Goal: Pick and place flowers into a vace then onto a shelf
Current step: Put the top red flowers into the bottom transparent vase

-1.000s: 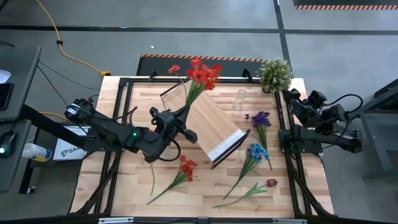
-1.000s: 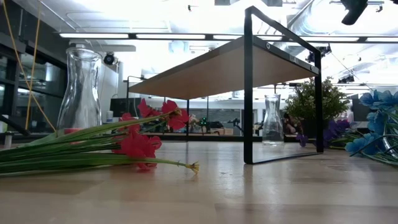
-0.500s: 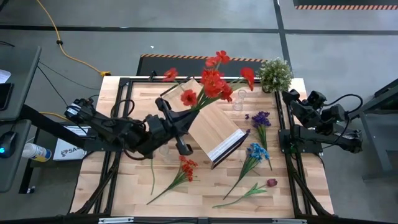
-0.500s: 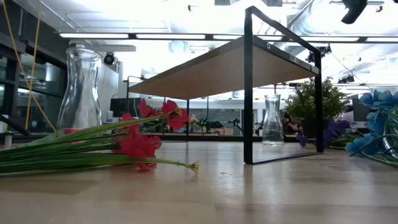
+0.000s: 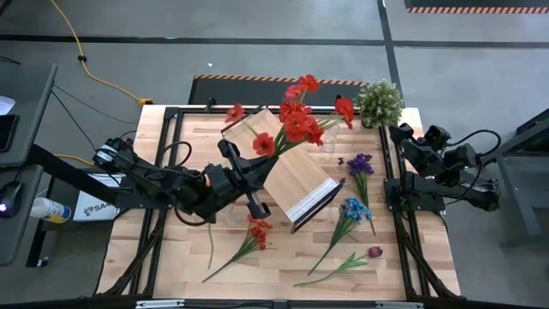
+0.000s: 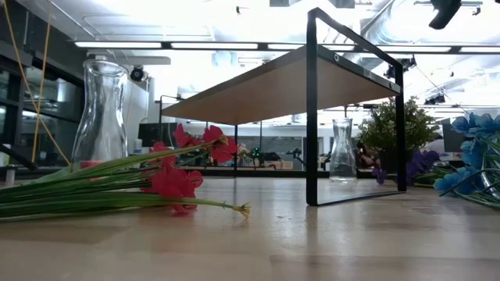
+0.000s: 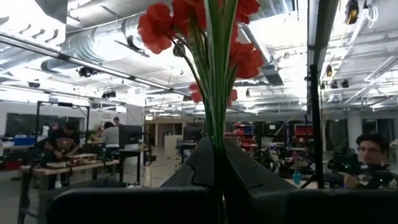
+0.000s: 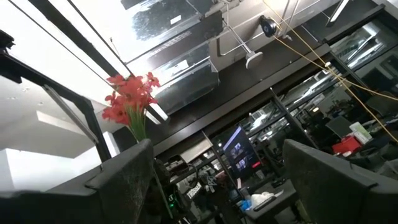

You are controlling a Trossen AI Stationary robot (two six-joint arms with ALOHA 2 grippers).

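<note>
Only one piece of lettering shows: a white box on the floor just off the table's left edge, partly under the left arm, carries dark capitals that start "SA", and the rest is hidden. The screens in the room behind, seen from the right wrist, are too small and blurred to read. Nothing on the table itself bears any readable text.

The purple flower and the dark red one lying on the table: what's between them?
From above, a blue flower lies between the purple flower and the dark red flower.
</note>
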